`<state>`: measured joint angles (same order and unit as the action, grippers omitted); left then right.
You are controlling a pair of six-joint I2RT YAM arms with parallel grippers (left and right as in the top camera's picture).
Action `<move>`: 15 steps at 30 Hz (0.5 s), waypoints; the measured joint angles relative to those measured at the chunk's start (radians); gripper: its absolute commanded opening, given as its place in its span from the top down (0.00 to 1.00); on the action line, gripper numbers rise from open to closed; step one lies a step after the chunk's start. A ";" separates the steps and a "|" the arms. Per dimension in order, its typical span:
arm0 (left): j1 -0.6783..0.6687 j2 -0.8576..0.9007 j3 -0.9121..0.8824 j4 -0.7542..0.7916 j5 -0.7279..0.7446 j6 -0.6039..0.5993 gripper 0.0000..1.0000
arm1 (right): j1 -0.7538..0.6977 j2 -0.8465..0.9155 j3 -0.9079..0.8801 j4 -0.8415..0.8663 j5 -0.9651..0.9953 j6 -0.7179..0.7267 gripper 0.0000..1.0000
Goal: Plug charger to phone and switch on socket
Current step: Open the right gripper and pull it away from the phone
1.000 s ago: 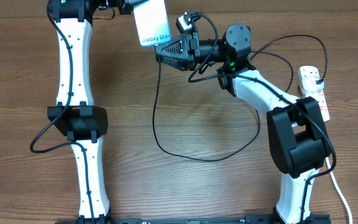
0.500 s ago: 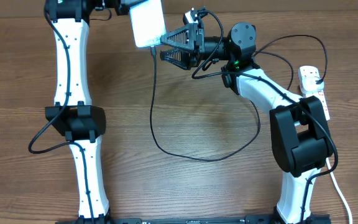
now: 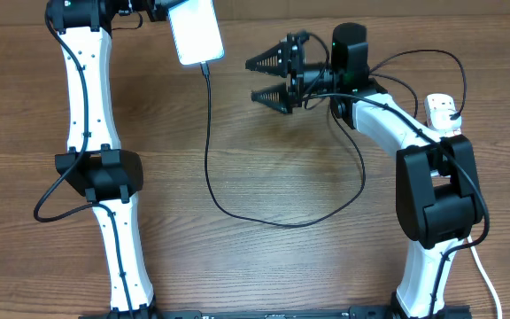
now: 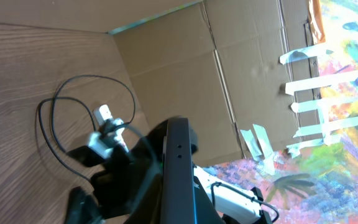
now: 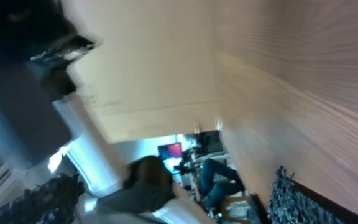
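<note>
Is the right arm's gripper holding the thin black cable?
No; the right gripper is spread open and empty, and the thin black cable meets the slim pale-screened phone well apart from it.

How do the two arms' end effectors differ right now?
The left end effector is clamped on the phone, while the right end effector holds nothing. The left one's jaws are closed around the phone's edge; the right one's are spread wide apart. The left sits at the top of the overhead view, and the right is lower and further right, pointing toward the phone. Both are black.
</note>
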<state>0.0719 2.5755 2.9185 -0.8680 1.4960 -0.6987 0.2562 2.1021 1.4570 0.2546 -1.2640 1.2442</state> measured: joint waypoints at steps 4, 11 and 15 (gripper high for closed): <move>0.000 0.000 0.000 -0.004 -0.001 0.000 0.96 | 0.000 0.000 0.001 -0.363 0.098 -0.194 0.00; -0.005 0.000 0.000 -0.127 -0.045 0.049 0.96 | 0.000 0.001 0.001 -0.713 0.356 -0.482 0.00; -0.019 0.000 0.000 -0.286 -0.150 0.133 0.96 | -0.007 0.001 0.001 -0.808 0.507 -0.562 0.00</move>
<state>0.0528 2.5759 2.9185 -1.1542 1.3457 -0.5655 0.2489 2.1029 1.4578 -0.5529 -0.7574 0.6823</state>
